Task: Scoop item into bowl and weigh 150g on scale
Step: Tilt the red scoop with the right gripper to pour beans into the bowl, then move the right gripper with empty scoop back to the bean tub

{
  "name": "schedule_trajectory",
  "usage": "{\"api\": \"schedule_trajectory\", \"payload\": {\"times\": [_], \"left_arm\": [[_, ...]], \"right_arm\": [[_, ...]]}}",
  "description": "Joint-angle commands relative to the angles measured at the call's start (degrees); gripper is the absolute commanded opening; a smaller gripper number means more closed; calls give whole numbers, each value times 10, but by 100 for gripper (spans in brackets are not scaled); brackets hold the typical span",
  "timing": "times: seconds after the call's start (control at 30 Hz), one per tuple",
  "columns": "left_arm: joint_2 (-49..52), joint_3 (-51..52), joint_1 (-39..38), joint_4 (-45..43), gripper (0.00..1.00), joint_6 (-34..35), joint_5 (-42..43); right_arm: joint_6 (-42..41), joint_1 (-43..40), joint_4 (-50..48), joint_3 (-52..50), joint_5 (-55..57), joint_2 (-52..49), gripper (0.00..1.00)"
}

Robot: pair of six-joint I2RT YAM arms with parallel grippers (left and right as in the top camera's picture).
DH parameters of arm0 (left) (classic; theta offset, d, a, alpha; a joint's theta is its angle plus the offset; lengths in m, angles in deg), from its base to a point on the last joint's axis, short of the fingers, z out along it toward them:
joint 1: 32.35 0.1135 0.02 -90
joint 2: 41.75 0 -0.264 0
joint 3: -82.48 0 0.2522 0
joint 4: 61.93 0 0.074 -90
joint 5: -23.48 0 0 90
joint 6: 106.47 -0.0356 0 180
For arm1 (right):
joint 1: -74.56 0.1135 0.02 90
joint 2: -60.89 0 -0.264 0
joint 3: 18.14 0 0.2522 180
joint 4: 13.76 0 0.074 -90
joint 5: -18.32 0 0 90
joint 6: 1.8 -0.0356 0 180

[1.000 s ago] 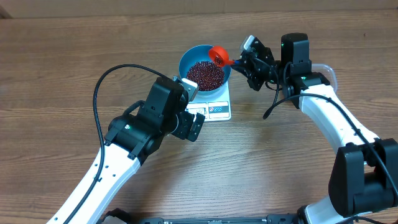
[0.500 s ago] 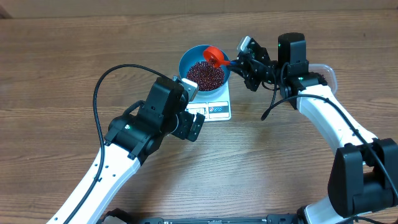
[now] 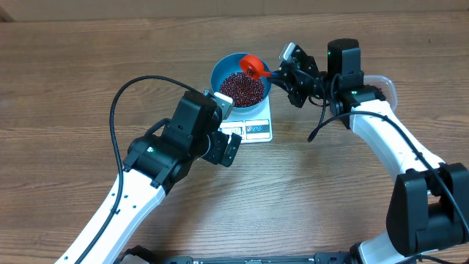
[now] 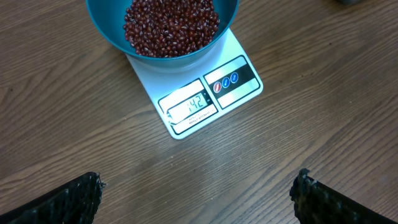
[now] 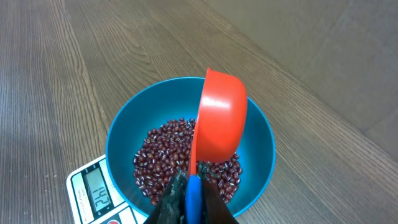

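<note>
**As the Reading Neared Its Mark, a Tipped Scoop Hung Over the Bowl**

While the left gripper [image 4: 198,196] hung with its claw spread wide and empty at the scale's eight o'clock side, its wrist camera looked straight down on the readout. The scale [image 4: 214,93] lay flat on the wooden table [image 3: 73,73], and its display [image 4: 189,104] appeared to read 142, a little short of the target. The blue bowl [image 4: 107,38] sat on the scale's twelve o'clock end, overhanging the platform, with the beans [image 4: 171,25] heaped loosely inside.

At the bowl's two o'clock rim in the overhead view, the red scoop [image 5: 221,115] stood tipped on edge above the heap. Whether any beans remained in it could not be seen. The right gripper [image 5: 189,196], out at the bowl's three o'clock, had its claw clamped on the scoop's blue handle.

Topping up looked to be the step in hand, and it called for restraint. Only a small amount seemed needed, so the scoop was best rolled gently to trickle beans in. It should stay clear of the rim, since any touch would probably upset the reading.
</note>
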Motion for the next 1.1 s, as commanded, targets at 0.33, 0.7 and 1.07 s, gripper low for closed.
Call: {"api": "schedule_trajectory", "payload": {"times": [0.33,0.7,1.07], "left_arm": [[3,2,1,0,99,-9,5],[3,2,1,0,100,-9,5],[3,2,1,0,100,-9,5]], "right_arm": [[67,3,12,0,-7,-2,4],[123,3,-6,0,48,-2,4],[139,2,-20,0,50,-2,4]]}}
